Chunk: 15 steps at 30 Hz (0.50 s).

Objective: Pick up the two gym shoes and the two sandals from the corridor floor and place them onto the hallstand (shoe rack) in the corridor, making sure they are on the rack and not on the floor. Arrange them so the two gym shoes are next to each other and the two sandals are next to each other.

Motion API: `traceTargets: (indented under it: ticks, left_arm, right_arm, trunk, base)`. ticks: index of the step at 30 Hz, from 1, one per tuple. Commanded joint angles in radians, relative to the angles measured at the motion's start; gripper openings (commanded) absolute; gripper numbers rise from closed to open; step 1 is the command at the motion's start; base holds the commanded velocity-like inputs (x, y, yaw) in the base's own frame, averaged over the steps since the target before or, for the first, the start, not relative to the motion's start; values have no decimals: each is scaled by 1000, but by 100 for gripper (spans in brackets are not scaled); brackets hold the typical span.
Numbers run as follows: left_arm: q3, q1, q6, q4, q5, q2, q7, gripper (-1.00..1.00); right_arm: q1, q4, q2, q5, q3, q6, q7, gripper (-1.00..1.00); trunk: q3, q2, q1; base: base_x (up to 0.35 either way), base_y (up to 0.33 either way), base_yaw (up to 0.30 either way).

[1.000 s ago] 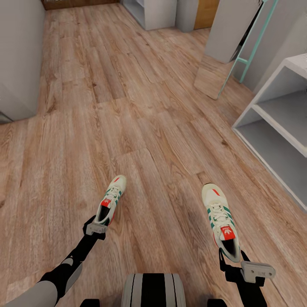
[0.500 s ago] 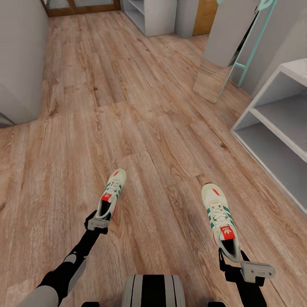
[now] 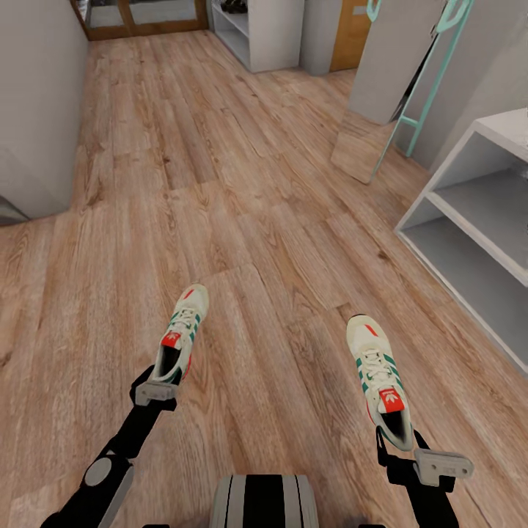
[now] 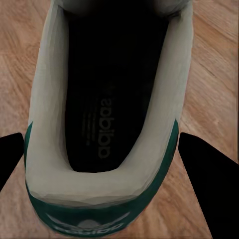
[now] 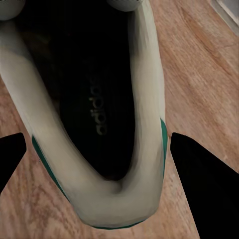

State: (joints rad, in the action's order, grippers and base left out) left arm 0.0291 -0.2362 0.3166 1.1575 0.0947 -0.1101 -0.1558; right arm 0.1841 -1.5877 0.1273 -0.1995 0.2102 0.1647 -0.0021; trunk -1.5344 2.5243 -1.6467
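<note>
A gym shoe (image 5: 94,119) sits heel-first between 2 dark jaws over the corridor floor (image 5: 199,84).

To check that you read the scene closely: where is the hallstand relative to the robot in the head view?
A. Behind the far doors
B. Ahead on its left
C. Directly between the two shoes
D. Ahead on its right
D: the hallstand, white with empty tiers, stands at the head view's right edge, beyond the right gripper holding a gym shoe.

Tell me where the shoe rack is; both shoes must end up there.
In the head view the hallstand stands at the right edge, ahead and to the right of the gym shoe in the right gripper, nearer than the teal frame.
</note>
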Motion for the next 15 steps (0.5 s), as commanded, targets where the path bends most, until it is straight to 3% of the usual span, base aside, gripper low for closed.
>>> traceTargets:
  ticks: [1,3,11,15]
  left_arm:
    - [-4,13,-10,24,-2,-1,2,-100]
    - [-21,44,-32,77,-2,-2,6,-100]
    - [-48,117,-45,142,-2,-6,8,-100]
    - [-75,181,-39,188,-3,-7,8,-100]
  right_arm:
    - [0,0,0,0,0,0,0,-100]
    - [0,0,0,0,0,0,0,-100]
    - [0,0,0,0,0,0,0,-100]
    - [0,0,0,0,0,-1,1,-100]
  trunk:
    - [2,0,0]
    - [5,0,0]
    - [17,0,0]
    - [23,0,0]
  base:
    - [0,0,0]
    - [0,0,0]
    - [0,0,0]
    - [0,0,0]
